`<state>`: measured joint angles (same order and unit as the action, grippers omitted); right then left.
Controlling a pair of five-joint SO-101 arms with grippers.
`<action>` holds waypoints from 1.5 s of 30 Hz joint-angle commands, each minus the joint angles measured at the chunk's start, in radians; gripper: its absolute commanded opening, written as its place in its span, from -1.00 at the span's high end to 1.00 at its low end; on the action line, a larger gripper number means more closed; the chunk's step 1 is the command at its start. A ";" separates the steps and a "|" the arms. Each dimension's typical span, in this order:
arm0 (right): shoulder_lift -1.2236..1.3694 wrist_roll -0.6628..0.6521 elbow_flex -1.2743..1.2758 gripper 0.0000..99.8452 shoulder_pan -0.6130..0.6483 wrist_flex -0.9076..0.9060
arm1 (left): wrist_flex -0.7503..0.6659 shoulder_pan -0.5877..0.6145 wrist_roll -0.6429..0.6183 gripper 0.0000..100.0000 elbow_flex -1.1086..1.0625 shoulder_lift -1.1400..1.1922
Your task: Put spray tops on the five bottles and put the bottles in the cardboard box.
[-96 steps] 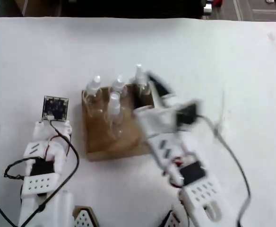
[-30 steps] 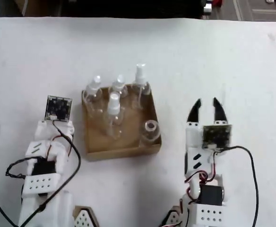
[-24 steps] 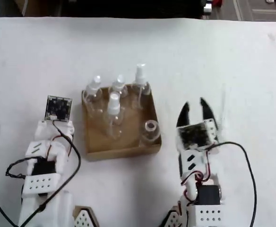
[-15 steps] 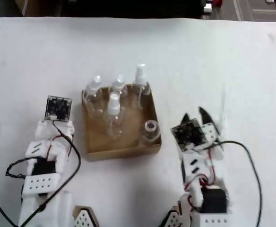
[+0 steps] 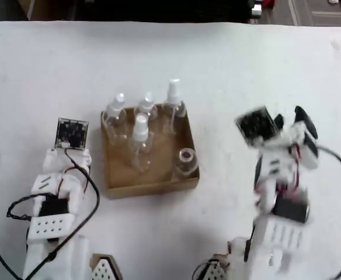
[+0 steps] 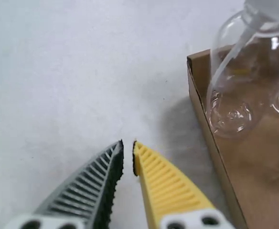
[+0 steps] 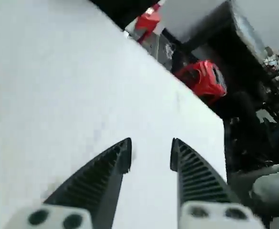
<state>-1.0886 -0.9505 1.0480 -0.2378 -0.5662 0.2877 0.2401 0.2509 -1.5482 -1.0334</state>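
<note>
Left gripper point(image 6: 128, 155) nearly closed; box point(image 6: 199, 71) just beside it, bottles point(image 6: 230, 95) inside; right gripper point(image 7: 150, 153) narrowly parted, over the table point(image 7: 44, 95).

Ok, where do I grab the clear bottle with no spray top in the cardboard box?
Probably its bare neck, coming down from above on the right side. The uncapped clear plastic bottle stands upright in the brown cardboard box's near right corner; walls fence its body, capped bottles stand to its left.
</note>
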 commanded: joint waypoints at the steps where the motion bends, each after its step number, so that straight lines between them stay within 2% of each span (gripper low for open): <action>1: 0.367 -0.414 -0.192 0.67 -0.062 -0.104 | -0.025 0.008 0.009 0.92 0.018 -0.013; 5: 0.510 -0.671 -0.233 0.38 -0.073 -0.223 | -0.026 0.005 0.011 0.92 0.018 -0.013; 11: 0.638 -0.918 -0.238 0.47 -0.051 -0.275 | -0.026 0.005 0.012 0.92 0.018 -0.012; 17: 0.843 -0.936 -0.416 0.47 -0.062 -0.278 | -0.026 0.005 0.012 0.92 0.018 -0.012; 23: 1.061 -0.936 -0.651 0.47 0.002 -0.522 | -0.028 0.007 0.012 0.92 0.018 -0.012; 28: 1.158 -0.942 -0.775 0.47 -0.033 -0.529 | -0.028 0.008 0.012 0.92 0.018 -0.012; 35: 1.251 -0.999 -0.792 0.47 -0.047 -0.526 | -0.028 0.004 0.012 0.92 0.018 -0.010; 45: 1.280 -1.169 -0.810 0.47 -0.111 -0.510 | -0.028 0.004 0.012 0.92 0.018 -0.007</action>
<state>0.1987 -2.0568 0.2931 -0.3176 -1.0894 0.2877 0.2401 0.2509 -1.5482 -1.0334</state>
